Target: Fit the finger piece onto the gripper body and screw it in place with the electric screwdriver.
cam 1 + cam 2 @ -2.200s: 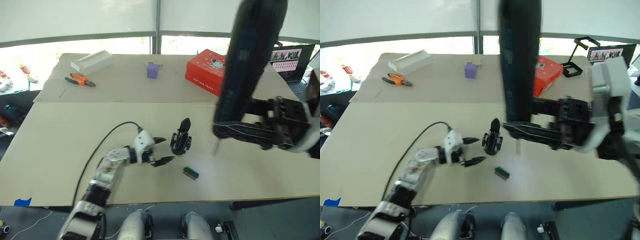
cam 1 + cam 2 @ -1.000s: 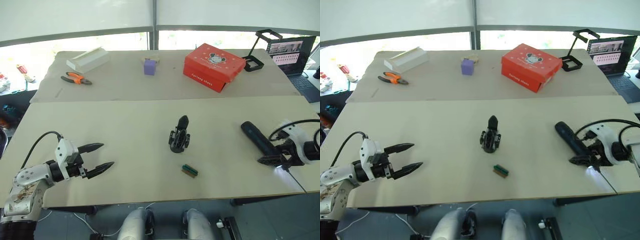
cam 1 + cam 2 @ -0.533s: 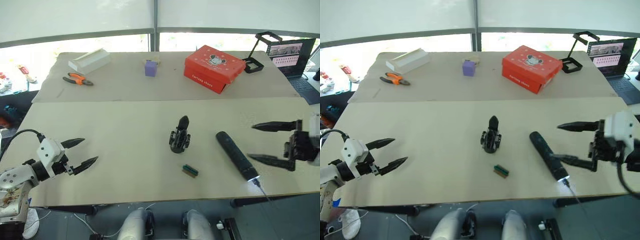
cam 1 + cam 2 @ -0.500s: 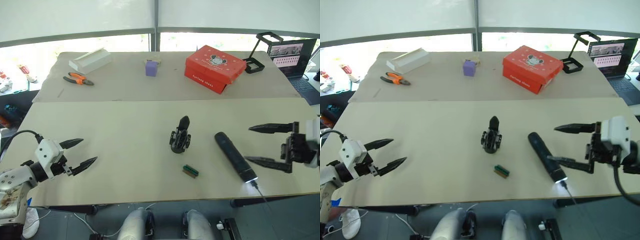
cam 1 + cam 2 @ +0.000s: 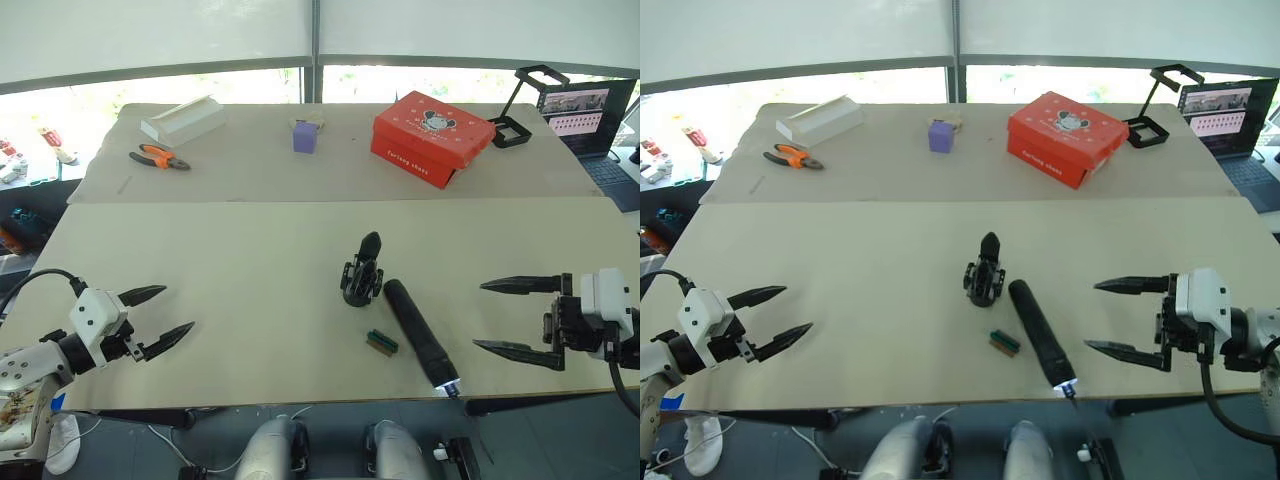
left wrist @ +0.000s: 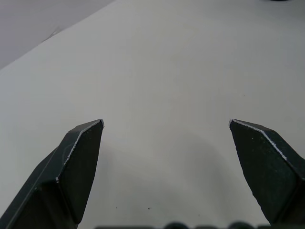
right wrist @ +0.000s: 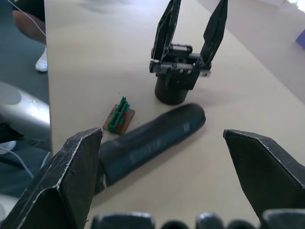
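- Head views: gripper body [image 5: 362,275] stands upright near the middle of the counter [image 5: 230,270], one pointed finger up. The electric screwdriver [image 5: 419,335] lies flat just beside it on the robot's right, rounded end near the body's base, lit bit end at the counter's near edge. A small green-and-brown block [image 5: 381,343] lies close against the screwdriver's left side, in front of the gripper body. The left gripper [image 5: 160,315] hovers at the near left corner with its fingers apart and nothing between them. The right gripper [image 5: 510,318] sits near the right edge, fingers spread wide, also empty, pointing toward the screwdriver but apart from it. On the far counter: a red box [image 5: 433,124], a purple cube [image 5: 305,137], orange pliers [image 5: 158,156], a white tray [image 5: 183,120].
- Left wrist view: two black fingertips [image 6: 78,157] wide apart over bare counter.
- Right wrist view: fingertips [image 7: 71,176] spread; the screwdriver [image 7: 152,138] lies crosswise ahead, block [image 7: 119,116] beside it, gripper body [image 7: 178,76] behind showing two raised fingers.
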Robot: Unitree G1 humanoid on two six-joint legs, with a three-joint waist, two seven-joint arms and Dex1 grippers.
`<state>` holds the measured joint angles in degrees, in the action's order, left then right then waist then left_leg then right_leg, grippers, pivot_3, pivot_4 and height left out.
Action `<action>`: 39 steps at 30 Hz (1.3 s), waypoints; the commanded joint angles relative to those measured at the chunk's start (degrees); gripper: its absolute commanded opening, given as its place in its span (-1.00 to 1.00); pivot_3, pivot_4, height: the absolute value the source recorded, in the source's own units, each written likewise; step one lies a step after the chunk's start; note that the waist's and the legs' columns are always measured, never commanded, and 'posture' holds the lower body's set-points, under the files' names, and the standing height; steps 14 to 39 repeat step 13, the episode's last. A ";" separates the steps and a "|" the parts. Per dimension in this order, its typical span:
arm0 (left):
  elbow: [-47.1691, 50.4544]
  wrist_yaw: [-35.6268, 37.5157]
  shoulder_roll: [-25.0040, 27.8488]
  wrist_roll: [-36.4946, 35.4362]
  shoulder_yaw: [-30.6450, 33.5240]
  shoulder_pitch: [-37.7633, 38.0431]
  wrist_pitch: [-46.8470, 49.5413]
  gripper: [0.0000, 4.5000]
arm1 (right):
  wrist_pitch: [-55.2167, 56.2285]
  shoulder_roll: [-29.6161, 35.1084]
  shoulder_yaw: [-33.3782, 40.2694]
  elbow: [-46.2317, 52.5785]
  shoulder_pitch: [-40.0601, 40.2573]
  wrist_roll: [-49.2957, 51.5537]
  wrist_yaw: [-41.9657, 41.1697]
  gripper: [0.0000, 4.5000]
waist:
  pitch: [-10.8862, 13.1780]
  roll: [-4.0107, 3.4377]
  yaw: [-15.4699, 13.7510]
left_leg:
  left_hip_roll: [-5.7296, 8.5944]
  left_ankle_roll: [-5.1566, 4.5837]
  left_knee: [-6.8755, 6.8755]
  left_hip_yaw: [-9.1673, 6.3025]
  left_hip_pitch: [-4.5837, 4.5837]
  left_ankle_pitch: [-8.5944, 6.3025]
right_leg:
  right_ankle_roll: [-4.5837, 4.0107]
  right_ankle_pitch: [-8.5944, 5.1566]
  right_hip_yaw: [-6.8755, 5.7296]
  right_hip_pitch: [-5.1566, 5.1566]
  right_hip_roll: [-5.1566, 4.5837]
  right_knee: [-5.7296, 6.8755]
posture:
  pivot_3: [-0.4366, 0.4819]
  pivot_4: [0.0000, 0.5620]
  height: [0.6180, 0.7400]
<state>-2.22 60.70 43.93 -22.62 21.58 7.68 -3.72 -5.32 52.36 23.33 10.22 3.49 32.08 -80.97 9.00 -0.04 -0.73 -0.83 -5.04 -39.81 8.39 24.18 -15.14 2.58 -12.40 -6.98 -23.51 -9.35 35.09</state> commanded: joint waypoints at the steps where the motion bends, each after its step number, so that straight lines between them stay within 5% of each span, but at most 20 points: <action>1: 0.45 0.10 -0.18 -0.86 1.16 -0.04 -1.59 1.00 | -1.35 1.51 2.91 2.94 0.32 2.70 0.10 0.98 | 0.00 0.00 0.01 | 0.00 0.00 0.00 0.00 -0.01 0.00 | 0.00 0.00 0.00 0.08 0.00 0.00 | -0.05 -0.47 1.00; 39: -0.04 0.87 -0.49 -1.21 1.16 0.16 -1.98 1.00 | 1.74 2.02 5.10 -1.08 2.11 0.96 -1.56 0.98 | 0.00 0.01 -0.09 | -0.01 -0.01 -0.01 -0.04 -0.04 -0.02 | 0.01 0.00 -0.02 0.02 0.00 -0.04 | -0.05 -0.47 1.00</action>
